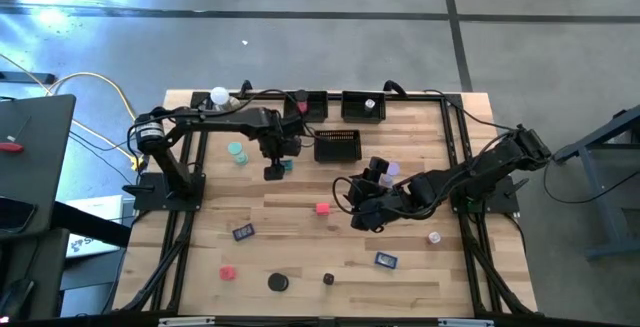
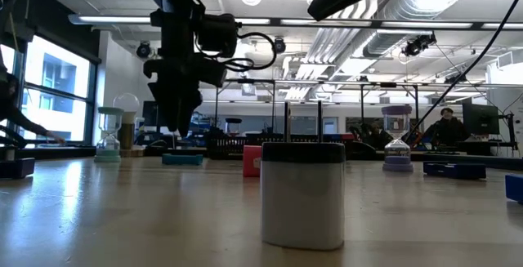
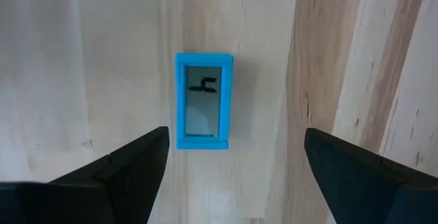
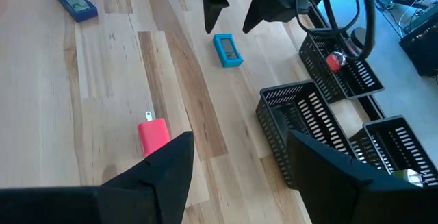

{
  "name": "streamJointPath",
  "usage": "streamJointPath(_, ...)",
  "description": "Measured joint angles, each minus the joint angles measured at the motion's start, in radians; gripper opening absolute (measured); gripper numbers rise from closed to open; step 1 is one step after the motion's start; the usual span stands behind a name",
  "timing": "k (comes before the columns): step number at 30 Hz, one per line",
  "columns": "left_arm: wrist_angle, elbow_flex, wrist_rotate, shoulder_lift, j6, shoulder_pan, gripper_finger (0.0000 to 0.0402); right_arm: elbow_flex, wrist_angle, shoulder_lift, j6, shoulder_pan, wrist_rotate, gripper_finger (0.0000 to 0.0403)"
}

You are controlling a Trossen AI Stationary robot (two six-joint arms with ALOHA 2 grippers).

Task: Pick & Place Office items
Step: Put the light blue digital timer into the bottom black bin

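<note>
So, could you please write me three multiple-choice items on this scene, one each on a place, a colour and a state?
1. Where is the left gripper?
A. above the small framed block
B. over a mesh tray
C. off the table

2. What colour is that block's frame?
A. red
B. bright blue
C. black

3. How do the left gripper's fingers stand?
A. shut on the block
B. shut, empty
C. open, apart from it

Answers:
1 A, the right wrist view shows it hanging above.
2 B, the left wrist view shows blue.
3 C, bare wood separates them.

Flat teal block [image 3: 203,101] — on wood
</note>
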Motion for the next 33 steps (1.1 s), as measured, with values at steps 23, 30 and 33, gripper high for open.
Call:
streamJointPath(23,0.027,-0.001,0.001,0.041,0.026,-0.018,0.0329,0.0,0.001,0.0,-0.003,0.0,-0.001,0.0221)
streamJointPath(30,0.082,-0.001,0.0,0.102,0.05,-0.013,0.0312,0.0,-0.001,0.0,-0.004,0.0,-0.004,0.0221)
streamJointPath(33,0.096,-0.001,-0.002,0.114,0.056,-0.009,0.0311,0.0,-0.002,0.0,-0.004,0.0,-0.01,0.0221)
